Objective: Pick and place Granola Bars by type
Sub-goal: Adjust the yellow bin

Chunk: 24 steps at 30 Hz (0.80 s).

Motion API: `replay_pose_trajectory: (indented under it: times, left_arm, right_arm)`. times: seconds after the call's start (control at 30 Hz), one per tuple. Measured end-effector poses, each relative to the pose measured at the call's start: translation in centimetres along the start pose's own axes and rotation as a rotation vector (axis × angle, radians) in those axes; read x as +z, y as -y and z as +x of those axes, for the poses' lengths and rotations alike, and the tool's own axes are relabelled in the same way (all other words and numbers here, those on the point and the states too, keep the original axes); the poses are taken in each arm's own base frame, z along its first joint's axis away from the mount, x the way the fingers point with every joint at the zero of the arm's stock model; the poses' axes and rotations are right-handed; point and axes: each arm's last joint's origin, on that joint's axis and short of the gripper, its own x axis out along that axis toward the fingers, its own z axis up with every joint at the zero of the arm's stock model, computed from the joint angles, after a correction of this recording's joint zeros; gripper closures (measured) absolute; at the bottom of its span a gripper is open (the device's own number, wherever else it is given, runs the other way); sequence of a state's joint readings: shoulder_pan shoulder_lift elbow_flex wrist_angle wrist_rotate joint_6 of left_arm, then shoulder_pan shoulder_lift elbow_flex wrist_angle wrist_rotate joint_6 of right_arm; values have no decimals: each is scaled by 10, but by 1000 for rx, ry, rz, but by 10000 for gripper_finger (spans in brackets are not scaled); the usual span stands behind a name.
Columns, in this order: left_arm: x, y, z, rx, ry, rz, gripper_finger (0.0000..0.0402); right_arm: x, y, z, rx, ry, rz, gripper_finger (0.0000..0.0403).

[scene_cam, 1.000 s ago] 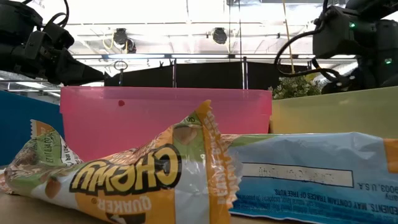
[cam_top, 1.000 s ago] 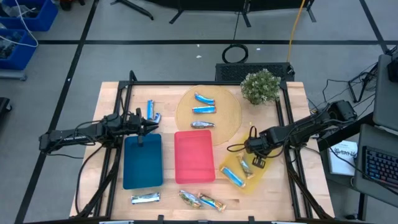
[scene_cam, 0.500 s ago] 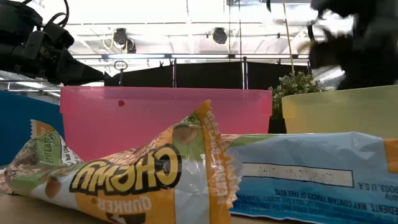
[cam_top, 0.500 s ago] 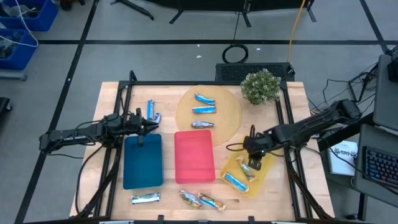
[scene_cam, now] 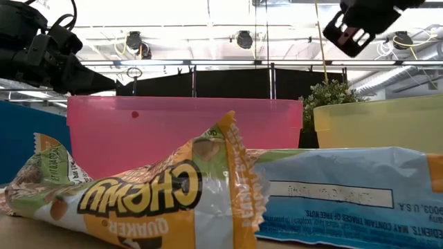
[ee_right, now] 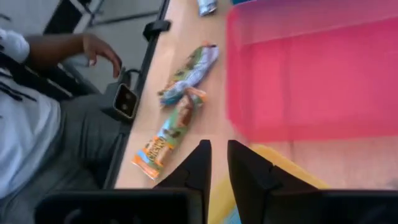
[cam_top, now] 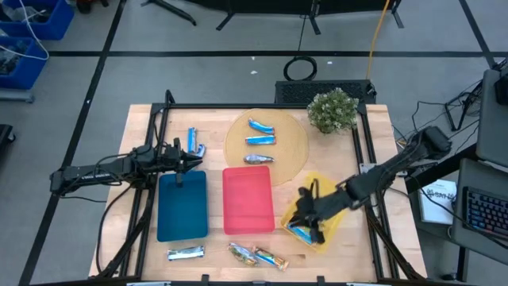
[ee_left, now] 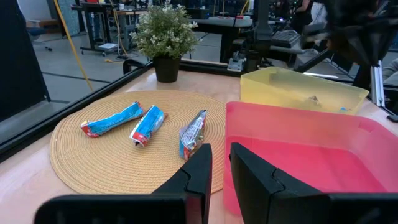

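**Reaching toward the front-edge bars**

Hovering over the yellow tray's (cam_top: 324, 238) near corner, our right gripper (cam_top: 305, 218) has its fingers nearly closed and empty. The brown-gold bars (cam_top: 258, 255) lie just beyond it toward the table's front edge — crinkly, shiny wrappers, long axes roughly along that edge. We judge this arm nearer; the left gripper (cam_top: 193, 161) waits, fingers almost together, holding nothing, beside the blue tray (cam_top: 182, 208)

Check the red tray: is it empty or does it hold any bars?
Empty. The high view shows the red tray with a bare floor, and the left wrist view shows nothing inside its walls either.
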<state>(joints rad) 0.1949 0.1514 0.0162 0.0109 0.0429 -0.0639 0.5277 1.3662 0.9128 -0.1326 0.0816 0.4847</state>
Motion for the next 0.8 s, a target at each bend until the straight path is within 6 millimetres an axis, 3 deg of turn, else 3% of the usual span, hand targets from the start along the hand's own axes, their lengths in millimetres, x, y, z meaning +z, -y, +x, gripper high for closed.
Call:
replay_pose_trajectory:
  times: [0.27, 0.43, 0.57, 0.8]
  left_arm:
    - [0, 0, 0, 0, 0, 0, 339]
    - [0, 0, 0, 0, 0, 0, 339]
    - [0, 0, 0, 0, 0, 0, 339]
    - [0, 0, 0, 0, 0, 0, 339]
  right_arm:
    - [30, -56, 39, 1, -148, -47, 394]
    - [37, -82, 61, 0, -191, 21, 396]
    - [32, -92, 80, -8, -216, 94, 396]
    - [3, -90, 121, 3, -358, 242, 396]
